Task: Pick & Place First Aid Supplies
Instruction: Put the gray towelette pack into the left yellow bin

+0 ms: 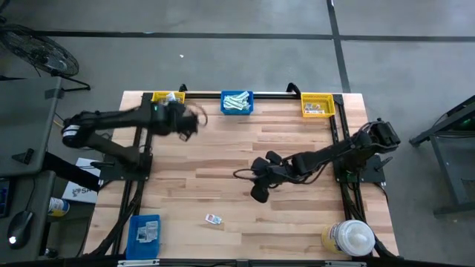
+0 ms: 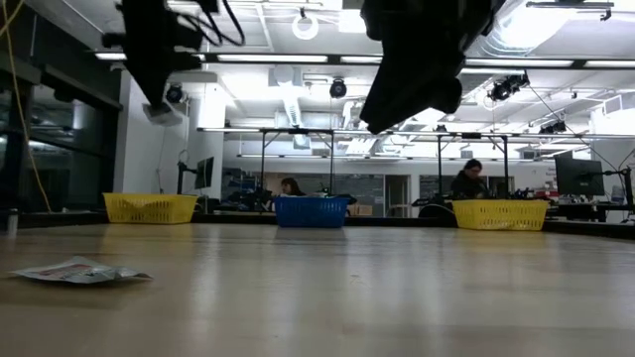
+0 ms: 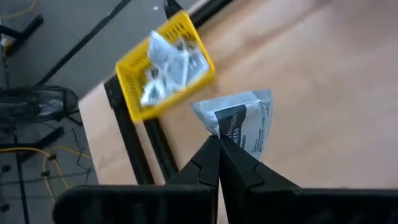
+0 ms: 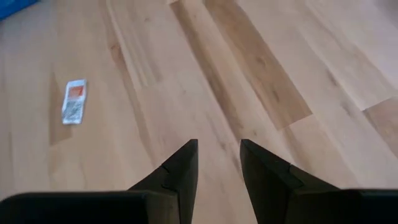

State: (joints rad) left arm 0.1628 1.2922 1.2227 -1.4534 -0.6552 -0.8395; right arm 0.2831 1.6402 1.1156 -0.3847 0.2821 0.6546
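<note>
My left gripper (image 3: 217, 140) is shut on a white first aid packet with a dark mark (image 3: 242, 121), held over the table's far left part (image 1: 191, 122). Just beyond it stands a yellow bin (image 3: 165, 62) with several white packets inside. My right gripper (image 4: 217, 146) stands open above the middle of the table (image 1: 258, 193), nothing between its fingers. Another white packet with an orange mark (image 4: 74, 101) lies flat on the wood toward the near edge (image 1: 214, 219). My left gripper pinches the packet's lower corner (image 3: 222, 132) between its two fingertips. The fingers slant downward toward the far left bin. The packet sticks out past the fingertips, crumpled and lifted clear of the table.
Along the far edge stand a blue bin (image 1: 237, 102) with pale strips and a second yellow bin (image 1: 317, 105). Another blue bin (image 1: 145, 233) sits at the near left corner, and a white-capped bottle (image 1: 349, 237) at the near right. People sit beyond the table (image 2: 471, 178).
</note>
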